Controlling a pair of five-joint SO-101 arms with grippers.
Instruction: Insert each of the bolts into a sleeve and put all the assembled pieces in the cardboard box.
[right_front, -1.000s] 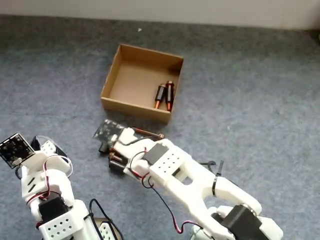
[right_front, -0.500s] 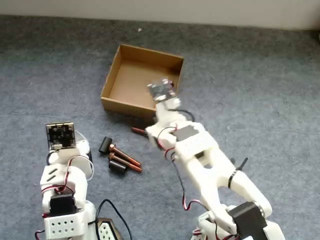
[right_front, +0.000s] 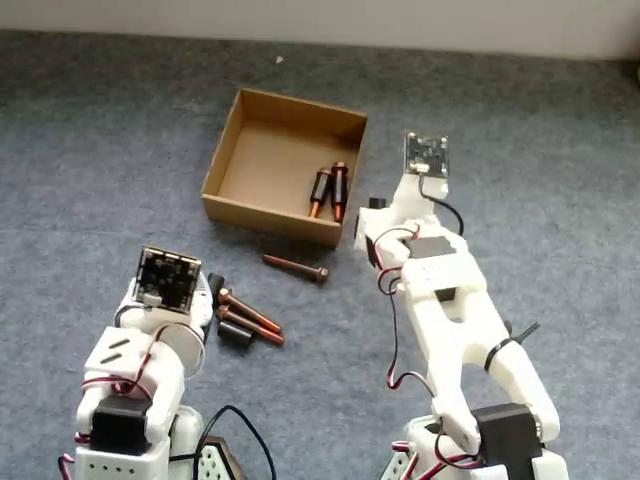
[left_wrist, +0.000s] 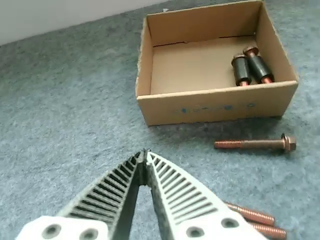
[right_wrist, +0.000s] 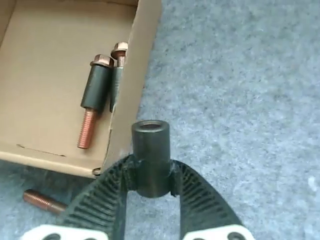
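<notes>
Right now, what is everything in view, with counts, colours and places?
carpet: one, grey, under all
box: one, brown, far middle of carpet
assembled pieces: two, copper and black, in box
lone bolt: one, copper, on carpet before box
bolts: two, copper, near left of carpet
sleeves: two, black, beside those bolts
held sleeve: one, black, gripped beside box
left claw: one, black, shut, near bolts
right claw: one, black, shut on held sleeve

The worktop (right_front: 520, 120) has a rough, matt grey carpet surface. The box (right_front: 268, 217) is plain matt cardboard. The bolt (right_front: 296, 266) at its 6 o'clock is coppery threaded metal. The sleeve (right_wrist: 150, 157) is smooth matt black. The left pincer (left_wrist: 145, 156) and right pincer (right_wrist: 151, 172) are ribbed black plastic.
</notes>
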